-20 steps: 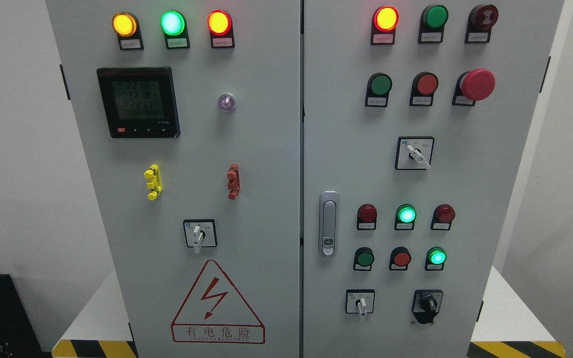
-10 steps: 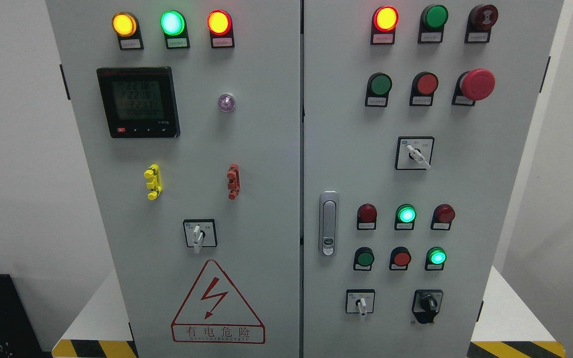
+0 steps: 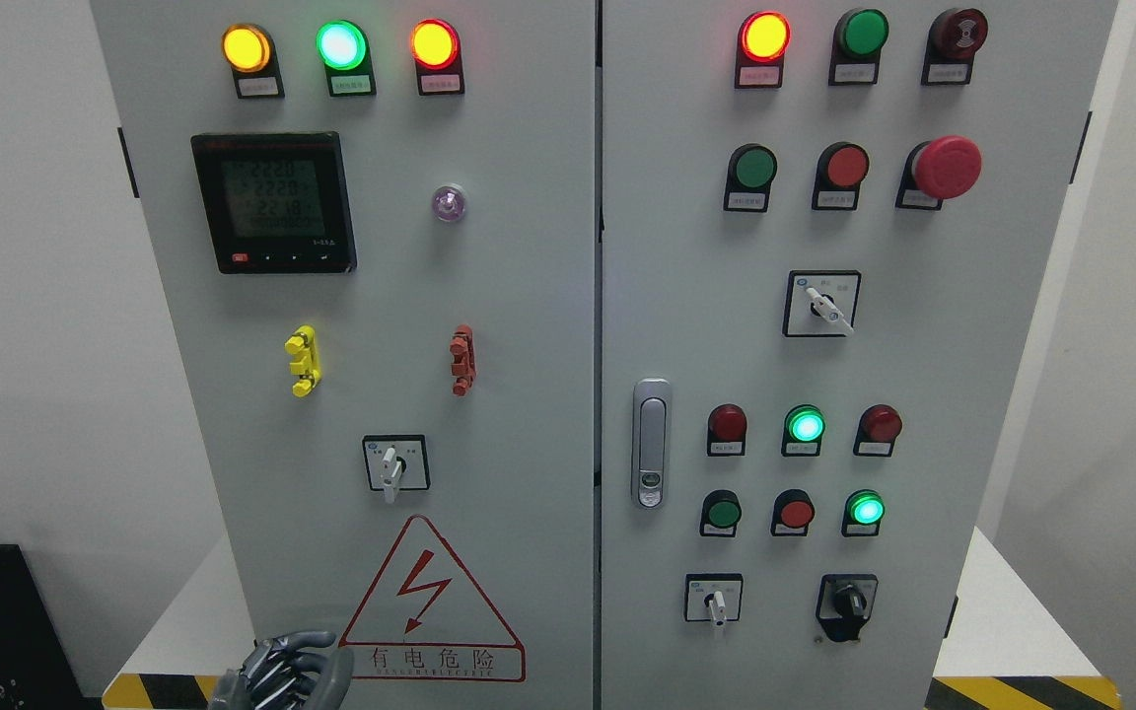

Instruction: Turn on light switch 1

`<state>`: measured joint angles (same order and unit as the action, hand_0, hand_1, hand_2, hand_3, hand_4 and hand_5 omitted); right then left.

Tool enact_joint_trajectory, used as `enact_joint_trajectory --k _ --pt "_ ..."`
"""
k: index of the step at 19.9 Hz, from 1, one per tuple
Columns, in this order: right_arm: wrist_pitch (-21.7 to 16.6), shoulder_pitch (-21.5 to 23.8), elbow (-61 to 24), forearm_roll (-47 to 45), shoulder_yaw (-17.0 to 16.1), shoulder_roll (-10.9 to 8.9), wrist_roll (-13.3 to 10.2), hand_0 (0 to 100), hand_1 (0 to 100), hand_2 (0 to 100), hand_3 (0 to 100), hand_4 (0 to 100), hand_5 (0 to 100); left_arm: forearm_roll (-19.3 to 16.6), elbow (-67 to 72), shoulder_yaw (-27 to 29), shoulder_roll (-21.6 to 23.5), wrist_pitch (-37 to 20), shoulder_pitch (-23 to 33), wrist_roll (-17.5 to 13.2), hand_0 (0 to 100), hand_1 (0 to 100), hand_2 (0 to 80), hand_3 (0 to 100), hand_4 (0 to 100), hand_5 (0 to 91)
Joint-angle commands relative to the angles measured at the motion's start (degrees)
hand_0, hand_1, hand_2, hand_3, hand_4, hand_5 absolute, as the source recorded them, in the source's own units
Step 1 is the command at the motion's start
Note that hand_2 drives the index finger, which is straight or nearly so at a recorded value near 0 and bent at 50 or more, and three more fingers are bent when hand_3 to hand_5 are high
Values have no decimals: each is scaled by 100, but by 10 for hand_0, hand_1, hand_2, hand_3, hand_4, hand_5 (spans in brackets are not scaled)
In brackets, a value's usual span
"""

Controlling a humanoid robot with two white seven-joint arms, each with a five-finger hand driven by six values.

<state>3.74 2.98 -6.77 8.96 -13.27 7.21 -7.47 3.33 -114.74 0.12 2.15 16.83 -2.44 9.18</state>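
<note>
At the lower left edge of the view we see the left hand (image 3: pixel 284 674), grey and jointed, risen in front of the grey control cabinet (image 3: pixel 529 296) with its fingers (image 3: pixel 277 671) curled loosely inward and holding nothing. Just right of the hand lies the red triangular warning sign (image 3: pixel 430 602). Above the hand and slightly to its right sits a white-handled selector switch (image 3: pixel 395 463) on the left door, well apart from the fingertips; we cannot tell from the labels which control is light switch 1. Farther above the hand we note a yellow clip (image 3: pixel 303 360), a red clip (image 3: pixel 463 360), a digital meter (image 3: pixel 274 202) and three lit lamps (image 3: pixel 341 45). Far right of the hand, across the door latch (image 3: pixel 651 443), stand two further selector switches (image 3: pixel 716 600) on the right door.
</note>
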Motion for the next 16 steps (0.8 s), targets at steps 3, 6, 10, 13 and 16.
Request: enact_joint_trajectory --k 3,6,10,13,16 --pt "4 -8 0 0 0 0 0 304 0 0 0 0 0 -393 -198 -478 -328 206 -476 171 54 639 464 674 805 726" --pt "4 1 0 0 0 0 0 305 0 0 0 0 0 -447 -163 -724 -487 356 -582 576 42 654 462 673 802 723" --pt "4 1 0 0 0 0 0 305 0 0 0 0 0 -464 -163 -733 -548 461 -661 594 33 671 467 677 804 727" --pt "4 1 0 0 0 0 0 305 0 0 0 0 0 -491 -154 -733 -601 645 -758 594 45 682 470 692 813 735" --pt "4 1 0 0 0 0 0 305 0 0 0 0 0 -508 -154 -689 -733 778 -828 594 56 686 471 703 819 748"
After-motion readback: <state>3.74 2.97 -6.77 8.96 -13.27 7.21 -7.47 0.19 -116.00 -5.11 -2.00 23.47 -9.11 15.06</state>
